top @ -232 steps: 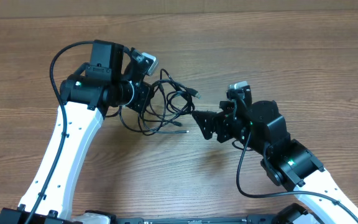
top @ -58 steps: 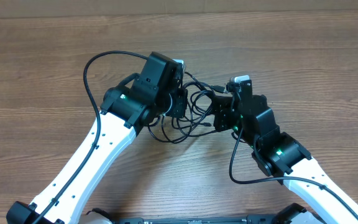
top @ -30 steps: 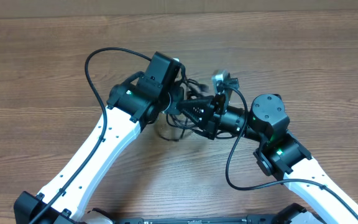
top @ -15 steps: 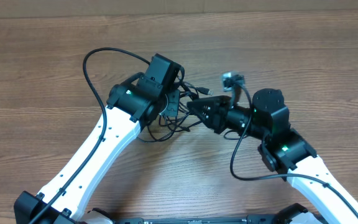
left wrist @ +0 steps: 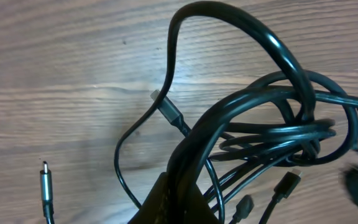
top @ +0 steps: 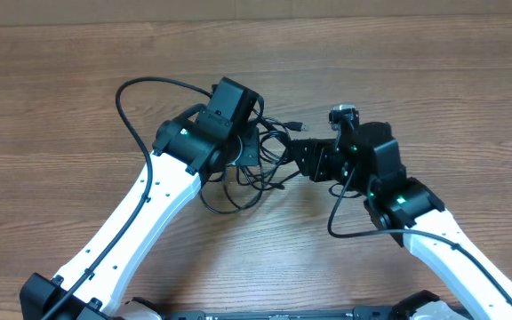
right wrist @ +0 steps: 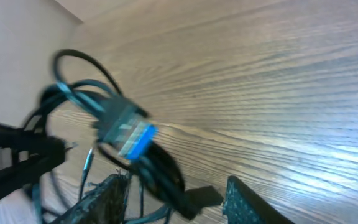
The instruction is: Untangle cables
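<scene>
Since a moment ago the right gripper [top: 300, 156] has backed slightly toward the right of the overhead frame and parted its jaws. It grips nothing now, though a cord with a blue-tongued USB plug [right wrist: 128, 132] hangs just ahead of its fingers. Above the wooden table [top: 434, 80], the cables [top: 260, 173] hang as one tangle at frame centre, pinched by the clenched left gripper [top: 249, 149]. They look light, limp and springy, likely to slip; a plug end seems the surest hold. No containers appear.

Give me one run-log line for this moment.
left gripper: shut on cables | right gripper: open, blue plug ahead | cables: tangled, between both grippers
</scene>
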